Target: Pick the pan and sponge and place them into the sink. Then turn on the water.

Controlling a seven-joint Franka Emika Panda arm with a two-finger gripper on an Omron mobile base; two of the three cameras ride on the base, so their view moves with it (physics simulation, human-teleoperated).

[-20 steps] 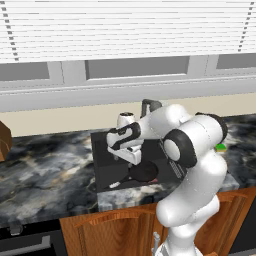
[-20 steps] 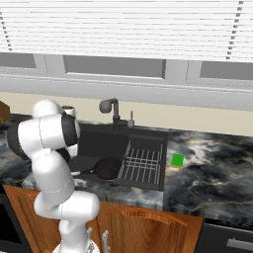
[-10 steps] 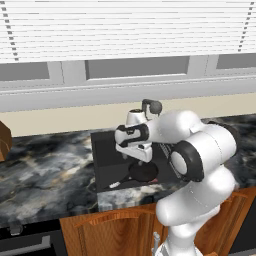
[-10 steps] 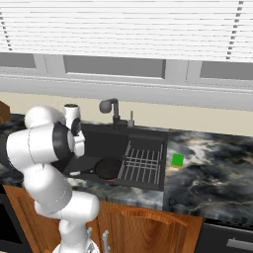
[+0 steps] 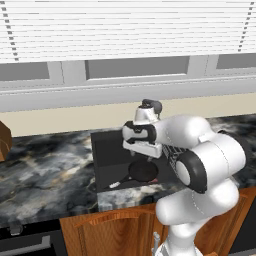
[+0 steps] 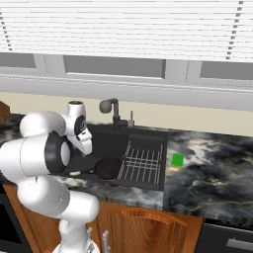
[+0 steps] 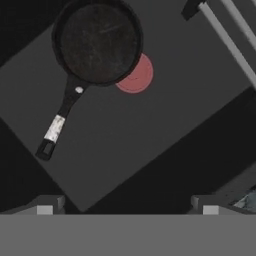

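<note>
On the dark marble counter (image 6: 207, 168), the dark grey sink (image 6: 143, 138) holds the round black pan (image 7: 97, 42). The small green sponge (image 6: 177, 160) lies beside it; the gripper (image 7: 127, 202) hangs above, jaws apart and empty

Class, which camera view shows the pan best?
The hand view: the pan lies whole in the sink, handle included. The right base view shows it small beside the rack; in the left base view it lies in plain view just below the gripper.
</note>
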